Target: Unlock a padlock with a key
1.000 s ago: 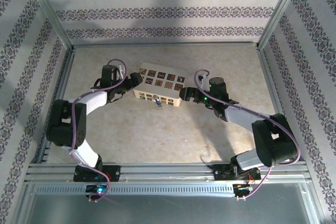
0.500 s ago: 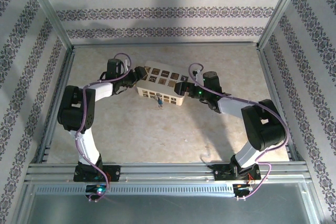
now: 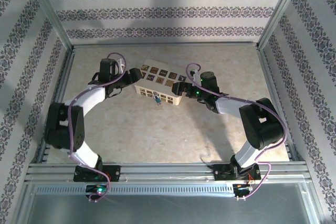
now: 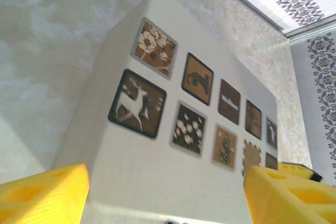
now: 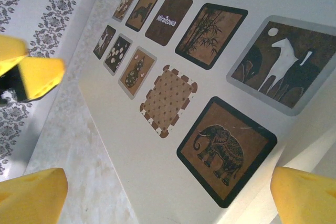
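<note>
A cream rectangular box with brown picture tiles on its lid (image 3: 160, 83) lies across the upper middle of the beige table (image 3: 157, 140) in the top view, and the two arms reach to its two short ends. The left end effector (image 4: 165, 177) sits at the end towards the left of that frame. Its yellow fingers (image 4: 42, 195) stand apart, close to the end of the box, but I cannot tell whether they press on it. The right end effector (image 5: 169, 179) is at the opposite end with its jaws spread wide. In its own view, at the lower left, a strip of table shows between one finger and the box edge, so it grips nothing. The small silver and blue padlock (image 3: 157, 99) hangs at the near long face of the box, just below centre in the top view. It is too small to show whether a key sits in it or whether the shackle is closed. Neither end effector holds a key or touches the lock. The task therefore looks to be at an early stage, with the arms only placed at the box. Finding the key, inserting it and turning it all appear to be left.
</note>
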`<action>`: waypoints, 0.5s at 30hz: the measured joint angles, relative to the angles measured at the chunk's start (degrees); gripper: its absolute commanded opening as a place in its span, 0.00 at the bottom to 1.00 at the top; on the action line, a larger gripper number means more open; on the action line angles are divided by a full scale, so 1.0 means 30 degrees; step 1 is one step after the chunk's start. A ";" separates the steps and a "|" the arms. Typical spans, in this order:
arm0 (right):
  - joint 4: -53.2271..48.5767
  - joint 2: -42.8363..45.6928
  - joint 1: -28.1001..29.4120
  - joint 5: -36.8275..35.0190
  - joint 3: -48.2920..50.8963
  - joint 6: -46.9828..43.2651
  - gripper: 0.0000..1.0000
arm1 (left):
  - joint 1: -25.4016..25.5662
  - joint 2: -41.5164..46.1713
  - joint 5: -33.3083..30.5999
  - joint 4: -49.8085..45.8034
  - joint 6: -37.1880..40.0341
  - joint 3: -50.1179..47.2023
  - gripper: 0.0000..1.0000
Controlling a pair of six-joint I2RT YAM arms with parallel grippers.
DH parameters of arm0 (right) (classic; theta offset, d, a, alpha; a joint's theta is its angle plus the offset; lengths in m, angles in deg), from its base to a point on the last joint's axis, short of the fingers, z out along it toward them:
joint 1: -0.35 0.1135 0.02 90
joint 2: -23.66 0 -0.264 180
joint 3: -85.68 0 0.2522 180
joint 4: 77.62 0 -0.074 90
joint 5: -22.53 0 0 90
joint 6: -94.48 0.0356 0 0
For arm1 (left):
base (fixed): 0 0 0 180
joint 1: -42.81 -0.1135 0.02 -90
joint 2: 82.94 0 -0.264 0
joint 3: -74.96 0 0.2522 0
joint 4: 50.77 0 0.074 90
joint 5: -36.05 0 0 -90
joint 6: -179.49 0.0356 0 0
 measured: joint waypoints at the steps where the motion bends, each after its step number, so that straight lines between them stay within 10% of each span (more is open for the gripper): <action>1: 0.0007 0.0000 0.0000 0.0000 0.0000 0.0000 0.98 | 0.0007 0.0882 -0.0102 -0.0226 0.0117 -0.0503 0.77; 15: 0.0022 0.0000 0.0000 -0.0087 0.0007 -0.0029 0.98 | 0.4860 0.3402 -0.0481 0.0940 -0.2237 -0.5581 0.67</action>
